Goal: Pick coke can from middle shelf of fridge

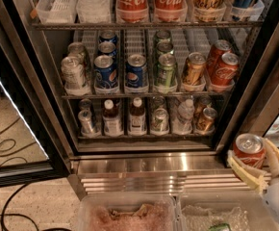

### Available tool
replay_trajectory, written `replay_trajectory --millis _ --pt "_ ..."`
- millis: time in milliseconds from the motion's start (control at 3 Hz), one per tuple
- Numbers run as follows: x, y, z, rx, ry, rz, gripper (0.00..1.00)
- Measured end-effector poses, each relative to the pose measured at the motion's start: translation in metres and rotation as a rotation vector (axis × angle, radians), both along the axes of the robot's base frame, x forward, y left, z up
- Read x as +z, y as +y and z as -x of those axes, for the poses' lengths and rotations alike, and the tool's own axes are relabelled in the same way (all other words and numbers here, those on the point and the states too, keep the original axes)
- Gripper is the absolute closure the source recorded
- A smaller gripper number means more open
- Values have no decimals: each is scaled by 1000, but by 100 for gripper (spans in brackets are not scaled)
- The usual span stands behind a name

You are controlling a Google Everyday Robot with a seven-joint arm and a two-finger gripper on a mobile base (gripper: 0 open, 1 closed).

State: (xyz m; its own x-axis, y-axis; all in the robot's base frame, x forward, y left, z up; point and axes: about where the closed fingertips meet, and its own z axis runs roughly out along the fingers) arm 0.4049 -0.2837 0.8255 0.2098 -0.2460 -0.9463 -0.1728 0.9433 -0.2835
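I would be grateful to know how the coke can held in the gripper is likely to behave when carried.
The coke can, upright in the gripper beside the fridge, looks glossy, so probably slippery. Its top seems sealed, so it is likely full and heavy for its size.

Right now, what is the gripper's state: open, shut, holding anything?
Gripper: jaws shut on the coke can, held upright at lower right, outside the fridge.
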Motion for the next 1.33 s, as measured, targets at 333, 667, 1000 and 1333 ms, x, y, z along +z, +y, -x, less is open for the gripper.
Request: replay_trajectory --millis 333,667,1000,1333 --pt "0 0 0 0 0 0 100" --pt "2 12 0 30 -18 1 100" --pt "-12 28 29 89 27 -24 100" --pt "-26 39 73 152 107 -42 100"
